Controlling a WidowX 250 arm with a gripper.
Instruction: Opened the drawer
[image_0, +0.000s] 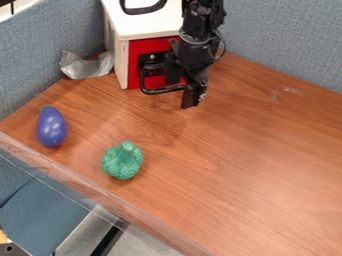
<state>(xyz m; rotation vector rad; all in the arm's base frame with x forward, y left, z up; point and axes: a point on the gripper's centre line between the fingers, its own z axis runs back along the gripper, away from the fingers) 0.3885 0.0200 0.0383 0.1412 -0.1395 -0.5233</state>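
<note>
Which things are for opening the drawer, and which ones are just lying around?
For the job:
- gripper, by the handle
- black handle
- red drawer, in the white box

Just lying around:
- purple eggplant
- green broccoli
- crumpled silvery thing, beside the box; I can't tell what it is

Wood-grain tabletop (240, 165): purple eggplant (51, 127) and green broccoli-like piece (122, 161), apart, near edge; crumpled silvery sheet (87, 66) beside white-topped, red-fronted box (147, 26)
</note>
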